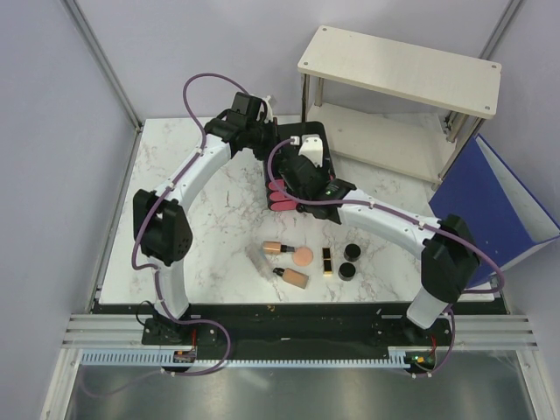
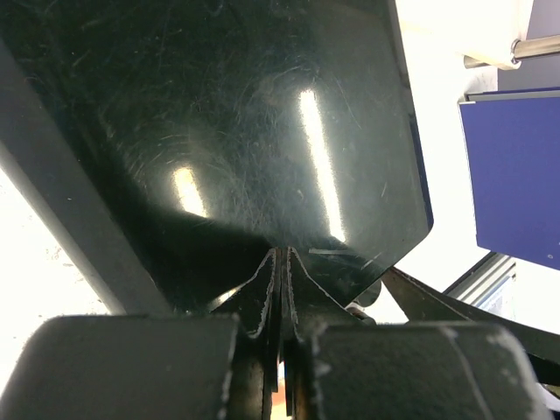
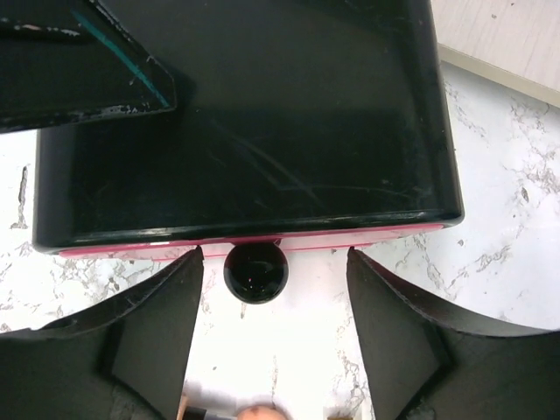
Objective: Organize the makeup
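Judging by the spread, you've barely begun — every piece of small loose makeup (image 1: 303, 256) lies on the white marble tabletop (image 1: 219, 206), lower centre. Your right tool (image 3: 274, 262) gapes astride the glossy black box's (image 3: 254, 131) round knob (image 3: 255, 273); your left tool (image 2: 282, 259), pinched together, sits by that box.

The top camera looked down from above and behind the arm bases onto the whole table (image 1: 219, 210). Cameras on the left gripper (image 2: 282, 255) and right gripper (image 3: 274, 262) sat close over the black box (image 3: 262, 131) near the far edge, which all three views shared.
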### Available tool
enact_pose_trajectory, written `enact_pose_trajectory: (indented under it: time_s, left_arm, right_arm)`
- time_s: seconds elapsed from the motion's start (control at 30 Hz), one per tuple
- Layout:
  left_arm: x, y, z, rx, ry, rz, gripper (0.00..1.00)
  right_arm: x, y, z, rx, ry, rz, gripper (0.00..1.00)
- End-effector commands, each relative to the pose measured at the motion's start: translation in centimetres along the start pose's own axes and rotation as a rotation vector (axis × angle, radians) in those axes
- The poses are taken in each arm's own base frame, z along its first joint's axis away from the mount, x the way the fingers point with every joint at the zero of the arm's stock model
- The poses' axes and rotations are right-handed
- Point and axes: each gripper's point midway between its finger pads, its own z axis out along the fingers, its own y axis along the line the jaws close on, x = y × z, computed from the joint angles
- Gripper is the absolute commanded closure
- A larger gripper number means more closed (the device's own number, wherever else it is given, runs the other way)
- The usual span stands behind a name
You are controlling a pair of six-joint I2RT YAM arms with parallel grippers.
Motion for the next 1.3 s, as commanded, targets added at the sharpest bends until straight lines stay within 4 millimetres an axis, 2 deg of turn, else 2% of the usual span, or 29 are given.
enact_pose_trajectory:
  time_s: [0.0,0.1,0.23,0.37,0.43,0.47,0.53,0.57,0.63,0.73,0.93,1.27]
  left_arm:
    - [1.1,0.9,0.8,-0.043,0.049,-0.024,0.98]
    - [1.4,1.0,0.9,-0.043,0.060,-0.023,0.98]
    - [1.4,1.2,1.0,-0.048,0.062,-0.019,0.98]
    - [1.8,1.4,1.1,-0.051,0.075,-0.017,0.98]
    - [1.9,1.6,1.3,-0.056,0.081,-0.018,0.98]
    - [2.0,1.6,1.3,-0.055,0.085,-0.016,0.98]
    - [2.2,1.8,1.4,-0.062,0.091,-0.016,0.98]
    - [2.4,1.9,1.4,-0.067,0.097,-0.014,0.98]
    - [2.6,2.2,1.5,-0.075,0.101,-0.013,0.98]
    - [3.0,2.6,1.6,-0.087,0.113,-0.018,0.98]
    - [3.7,3.2,2.2,-0.100,0.142,-0.036,0.98]
    - [5.0,4.3,3.1,-0.125,0.181,-0.064,0.98]
  right_arm:
    - [0.2,0.1,0.9,-0.003,-0.003,0.030,0.28]
    - [0.8,0.0,1.4,-0.001,0.010,0.033,0.35]
    - [1.4,0.4,2.1,-0.023,0.021,0.045,0.36]
    - [1.8,0.5,2.6,-0.025,0.030,0.047,0.41]
    - [2.0,0.5,2.9,-0.026,0.034,0.049,0.51]
    - [1.9,0.4,2.9,-0.026,0.034,0.051,0.63]
    - [1.8,0.4,3.0,-0.025,0.032,0.058,0.79]
    - [1.8,0.4,3.0,-0.027,0.032,0.059,0.93]
    - [1.7,0.3,2.8,-0.031,0.031,0.064,1.00]
    - [2.0,0.2,2.3,-0.049,0.039,0.068,1.00]
    - [4.7,-0.9,0.1,-0.103,0.098,0.076,1.00]
    - [9.1,-4.6,-6.0,-0.186,0.179,0.061,1.00]
